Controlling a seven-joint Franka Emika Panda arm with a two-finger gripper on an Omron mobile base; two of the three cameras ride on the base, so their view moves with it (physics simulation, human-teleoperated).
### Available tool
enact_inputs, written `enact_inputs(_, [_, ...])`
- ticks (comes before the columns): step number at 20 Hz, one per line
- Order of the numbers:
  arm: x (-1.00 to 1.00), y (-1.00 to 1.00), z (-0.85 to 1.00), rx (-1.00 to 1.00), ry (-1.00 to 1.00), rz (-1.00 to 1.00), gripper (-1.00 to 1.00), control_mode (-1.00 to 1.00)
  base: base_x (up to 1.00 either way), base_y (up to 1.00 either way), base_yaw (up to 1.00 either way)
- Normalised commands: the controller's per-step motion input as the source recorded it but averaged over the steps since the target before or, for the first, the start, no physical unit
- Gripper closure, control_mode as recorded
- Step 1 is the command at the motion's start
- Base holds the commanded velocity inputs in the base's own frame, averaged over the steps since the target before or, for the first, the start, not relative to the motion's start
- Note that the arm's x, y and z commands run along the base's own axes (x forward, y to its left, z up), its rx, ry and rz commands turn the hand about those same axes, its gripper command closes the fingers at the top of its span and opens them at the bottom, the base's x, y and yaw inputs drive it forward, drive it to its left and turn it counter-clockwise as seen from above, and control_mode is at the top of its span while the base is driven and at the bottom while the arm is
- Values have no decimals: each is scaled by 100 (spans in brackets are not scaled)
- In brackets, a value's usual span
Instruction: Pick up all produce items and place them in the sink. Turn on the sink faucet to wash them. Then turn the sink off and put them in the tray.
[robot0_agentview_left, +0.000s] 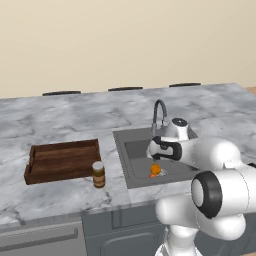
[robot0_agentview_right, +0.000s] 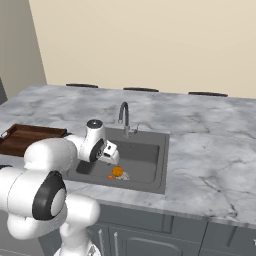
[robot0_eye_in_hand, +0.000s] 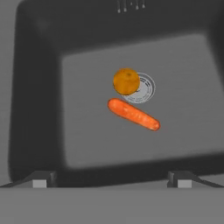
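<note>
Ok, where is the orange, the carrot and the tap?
orange (robot0_eye_in_hand: 126, 81): hand view, middle of its round skin.
carrot (robot0_eye_in_hand: 133, 114): hand view, middle of its long body.
tap (robot0_agentview_right: 123, 112): right base view, on the arched spout.

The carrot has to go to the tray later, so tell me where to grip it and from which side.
Grip the carrot across its narrow middle, coming straight down from above with the open gripper turned so the fingers straddle its width. It lies flat on the sink floor, long and slim, with bare floor along both long sides. The orange crowds one end, so stay clear of that end.
</note>
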Motion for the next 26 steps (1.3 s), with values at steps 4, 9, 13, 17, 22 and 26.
enact_inputs(4, [6, 0, -27, -1, 0, 0, -100, -100, 0, 0, 0])
enact_inputs(9, [9, 0, -20, 0, 0, 0, -100, -100, 0, 0, 0])
enact_inputs(13, [10, 0, -14, 0, 0, 0, -100, -100, 0, 0, 0])
enact_inputs(17, [11, 0, -3, 0, -3, -1, -100, -100, 0, 0, 0])
enact_inputs(22, [9, 0, -5, 0, -5, -1, -100, -100, 0, 0, 0])
enact_inputs(26, [10, 0, -7, 0, -6, -1, -100, -100, 0, 0, 0])
